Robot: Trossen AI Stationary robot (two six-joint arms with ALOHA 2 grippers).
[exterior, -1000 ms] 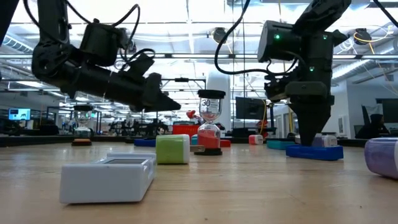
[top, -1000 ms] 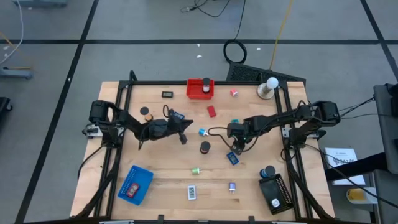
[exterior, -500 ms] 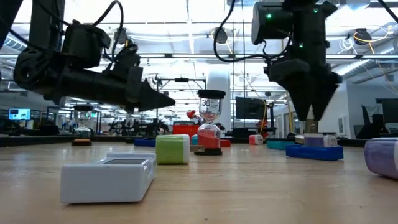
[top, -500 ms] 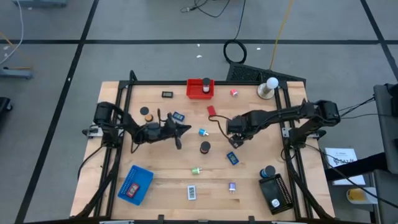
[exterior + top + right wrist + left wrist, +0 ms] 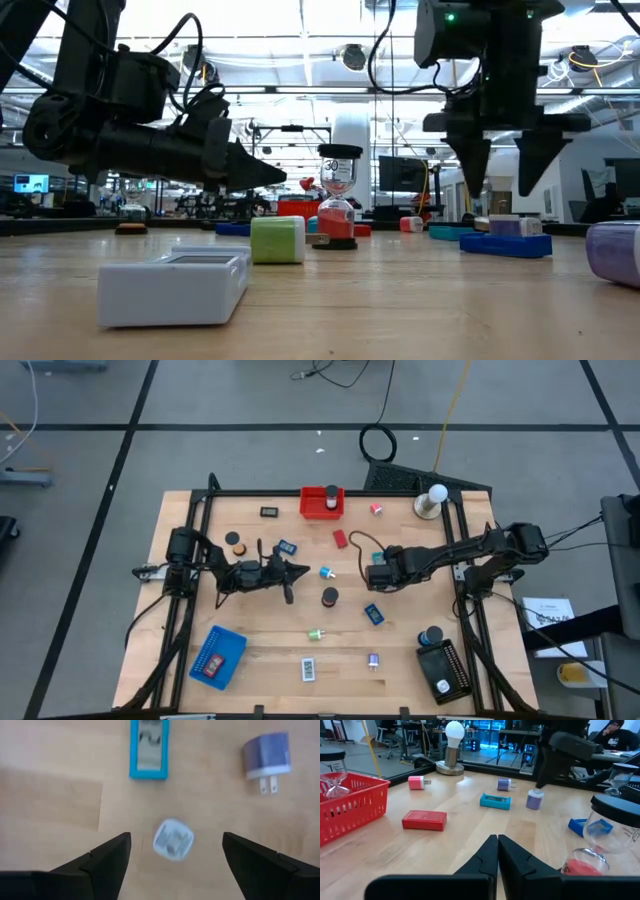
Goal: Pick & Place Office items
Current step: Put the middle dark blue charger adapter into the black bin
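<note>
High view: right gripper (image 5: 378,572) hovers mid-table, just above the blue block (image 5: 374,614), which lies diagonally. Right wrist view: its fingers (image 5: 107,856) are spread wide, grasping nothing; a teal block (image 5: 149,748) lies lengthwise ahead. Left wrist view: left gripper (image 5: 498,851) is clenched, empty.

Bright, even overhead light; faint shadows on bench (image 5: 270,650). Glaring ceiling lights in low view. Blurred right wrist view.

Hourglass (image 5: 329,597) mid-table between both claws (left claw (image 5: 300,568), right claw (image 5: 371,572)), flat block (image 5: 340,539) behind.
</note>
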